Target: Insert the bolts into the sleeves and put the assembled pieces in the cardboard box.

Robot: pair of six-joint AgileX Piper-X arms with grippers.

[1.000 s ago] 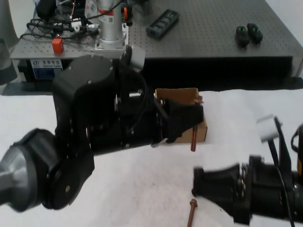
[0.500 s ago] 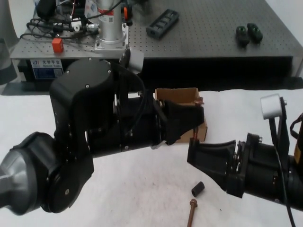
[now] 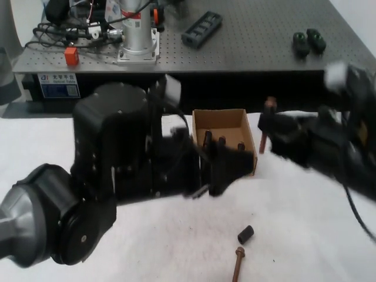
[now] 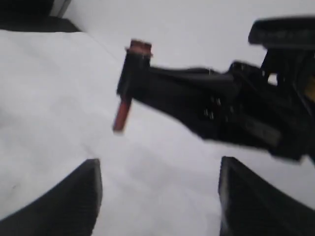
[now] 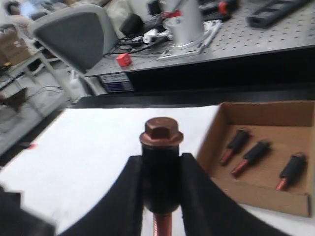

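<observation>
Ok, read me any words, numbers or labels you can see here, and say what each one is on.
Nothing here reads clearly.
The blue and white label on the front edge of the metal table: print too blurred to read.
The sticker on the silver post: too small to read.
The cardboard box and the bolt in the right pincer: no print seen.

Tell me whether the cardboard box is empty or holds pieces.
Not empty: three sleeved bolts lie on the floor of the cardboard box, seen in the right wrist view.
</observation>
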